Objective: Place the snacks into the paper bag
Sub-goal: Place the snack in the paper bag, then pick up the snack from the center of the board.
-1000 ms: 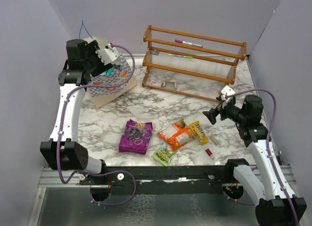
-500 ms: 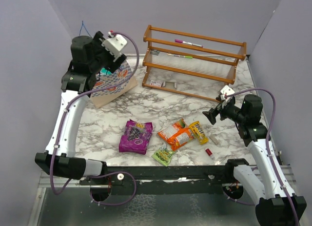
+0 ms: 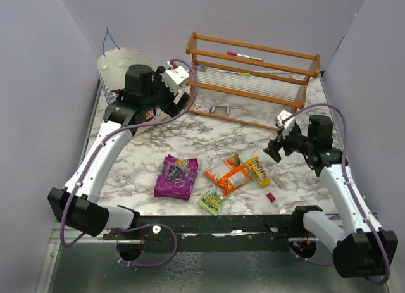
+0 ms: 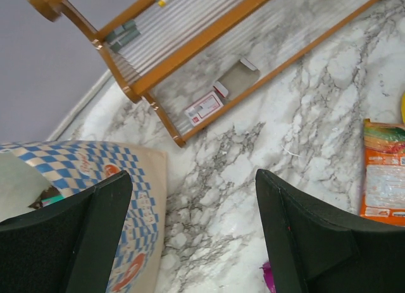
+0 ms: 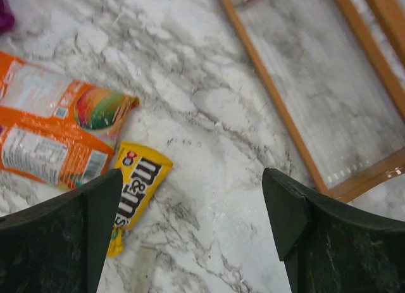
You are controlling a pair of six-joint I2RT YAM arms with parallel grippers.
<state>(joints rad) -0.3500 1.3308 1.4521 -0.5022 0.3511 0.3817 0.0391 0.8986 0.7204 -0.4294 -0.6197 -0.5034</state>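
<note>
Left gripper: jaws apart, empty, just beside the paper bag at the far-left corner of the counter. The bag is cropped and its contents are indistinct. Right gripper: jaws apart, empty. The M&M's packet, the partly cropped orange packet and the purple packet lie towards the near edge.

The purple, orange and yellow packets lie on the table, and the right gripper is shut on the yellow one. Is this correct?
Not quite. The right wrist view shows the right gripper open, holding nothing; the yellow packet lies free on the table. The purple packet and orange packet lie there too.
</note>
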